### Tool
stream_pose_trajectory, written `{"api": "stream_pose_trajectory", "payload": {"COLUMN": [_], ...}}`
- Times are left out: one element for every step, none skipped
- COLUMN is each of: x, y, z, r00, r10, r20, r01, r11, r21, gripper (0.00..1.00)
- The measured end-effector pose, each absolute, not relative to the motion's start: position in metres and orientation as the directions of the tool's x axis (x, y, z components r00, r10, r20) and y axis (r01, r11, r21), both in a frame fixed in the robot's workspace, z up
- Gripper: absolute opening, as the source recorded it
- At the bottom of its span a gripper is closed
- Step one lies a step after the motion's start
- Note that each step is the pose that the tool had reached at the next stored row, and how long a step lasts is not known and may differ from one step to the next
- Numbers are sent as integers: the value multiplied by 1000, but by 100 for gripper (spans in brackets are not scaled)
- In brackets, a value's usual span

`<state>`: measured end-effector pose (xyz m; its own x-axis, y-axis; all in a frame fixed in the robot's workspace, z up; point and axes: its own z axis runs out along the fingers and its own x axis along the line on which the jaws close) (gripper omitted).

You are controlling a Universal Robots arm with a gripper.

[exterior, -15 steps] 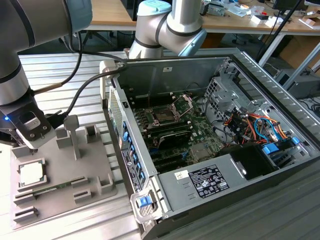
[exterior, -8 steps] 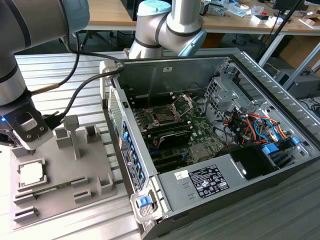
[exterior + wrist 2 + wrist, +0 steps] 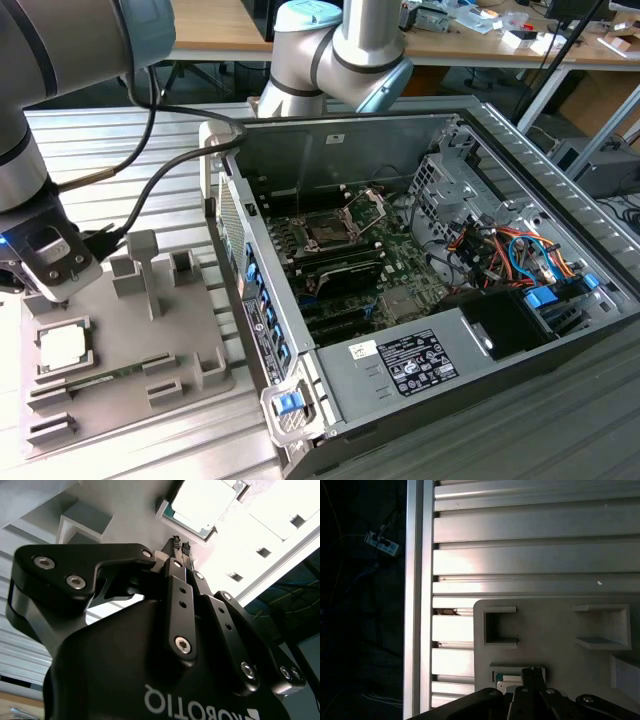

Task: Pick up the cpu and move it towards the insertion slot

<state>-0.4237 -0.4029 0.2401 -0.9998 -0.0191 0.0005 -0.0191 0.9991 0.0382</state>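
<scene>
The cpu (image 3: 62,345) lies flat in a square recess at the middle of the left side of the grey tray (image 3: 125,320), its pale top facing up. My gripper (image 3: 60,292) hangs just above the tray, a little beyond the cpu, with its fingers together and nothing between them. In the second wrist view the fingertips (image 3: 175,544) point toward the cpu (image 3: 202,505), with a gap left to it. In the first wrist view the gripper (image 3: 532,672) stands over the tray (image 3: 545,630), beside an edge of the cpu (image 3: 506,678). The insertion slot (image 3: 330,232) sits on the green motherboard inside the open computer case, its metal plate hinged up.
The open computer case (image 3: 420,130) lies on its side to the exterior view's right of the tray, its near wall (image 3: 255,290) between tray and motherboard. Grey posts (image 3: 145,265) rise from the tray. A green memory stick (image 3: 95,380) lies in a tray groove. Cables and drive bays fill the case's right part.
</scene>
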Motion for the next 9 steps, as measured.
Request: {"api": "stream_pose_trajectory", "payload": {"x": [-424, -425, -425, -426, -426, -427, -427, -428, -429], "y": [-403, -403, -403, -403, -403, -403, -403, -403, -403], "z": [240, 240, 239, 239, 239, 239, 239, 238, 238], "r00": [-1000, -1000, -1000, -1000, -1000, -1000, -1000, -1000, -1000], "r10": [-19, -19, -19, -19, -19, -19, -19, -19, -19], "r20": [1, 0, 1, 0, 0, 0, 1, 0, 0], "r01": [-19, -19, -19, -19, -19, -19, -19, -19, -19], "r11": [999, 999, 999, 999, 999, 999, 999, 999, 999], "r21": [38, 38, 38, 38, 38, 38, 38, 38, 38], "gripper": [11, 11, 11, 11, 11, 11, 11, 11, 11]}}
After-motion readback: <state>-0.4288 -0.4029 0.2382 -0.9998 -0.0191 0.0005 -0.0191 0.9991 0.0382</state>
